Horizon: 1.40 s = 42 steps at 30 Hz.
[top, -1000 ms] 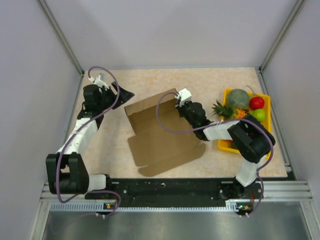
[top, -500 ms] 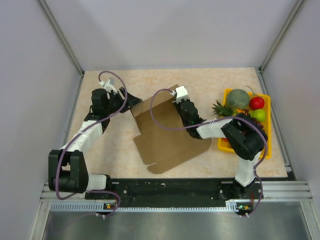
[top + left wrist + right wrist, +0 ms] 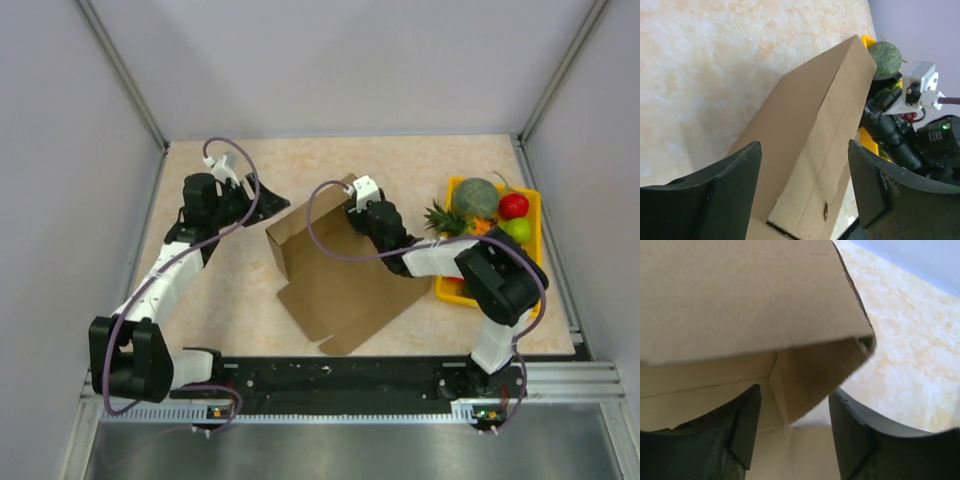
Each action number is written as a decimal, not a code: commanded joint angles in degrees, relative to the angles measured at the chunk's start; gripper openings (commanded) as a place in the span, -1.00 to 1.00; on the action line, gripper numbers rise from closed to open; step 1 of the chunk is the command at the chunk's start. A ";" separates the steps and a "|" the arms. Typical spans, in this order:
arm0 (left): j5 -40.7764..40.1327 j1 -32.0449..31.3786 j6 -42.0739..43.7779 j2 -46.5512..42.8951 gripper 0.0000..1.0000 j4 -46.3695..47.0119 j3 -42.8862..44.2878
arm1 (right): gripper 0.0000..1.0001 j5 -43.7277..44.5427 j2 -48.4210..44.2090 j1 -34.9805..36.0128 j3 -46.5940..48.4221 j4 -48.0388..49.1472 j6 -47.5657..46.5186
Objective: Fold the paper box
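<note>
Raised wall of brown cardboard paper box (image 3: 335,275) runs arm-to-arm. R end effector (image 3: 795,390) spread astride its corner; L end effector (image 3: 804,150) spread, opp. end.

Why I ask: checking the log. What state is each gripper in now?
Left gripper: open, jaws clear of the box wall.
Right gripper: open, box corner between its jaws.

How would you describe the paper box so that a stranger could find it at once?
Start at the beige table and look to its middle. The paper box lies there, partly folded, with one wall raised. It is plain brown cardboard, unlike the yellow fruit tray to its right.
</note>
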 commanded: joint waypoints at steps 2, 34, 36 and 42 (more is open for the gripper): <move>-5.41 0.26 9.75 -4.06 0.50 -9.98 7.30 | 0.27 -1.67 -10.32 0.04 -1.89 -6.05 1.10; -69.32 -47.38 53.72 17.47 0.25 -27.16 27.44 | 0.69 -17.23 -60.35 -0.31 -23.16 -70.23 64.99; -69.93 -47.20 53.72 18.52 0.23 -27.15 27.00 | 0.69 -17.66 -59.30 -0.31 -23.52 -70.32 68.60; -72.30 -45.28 53.28 20.46 0.09 -26.45 26.47 | 0.67 -17.75 -58.06 -0.23 -21.85 -71.64 67.11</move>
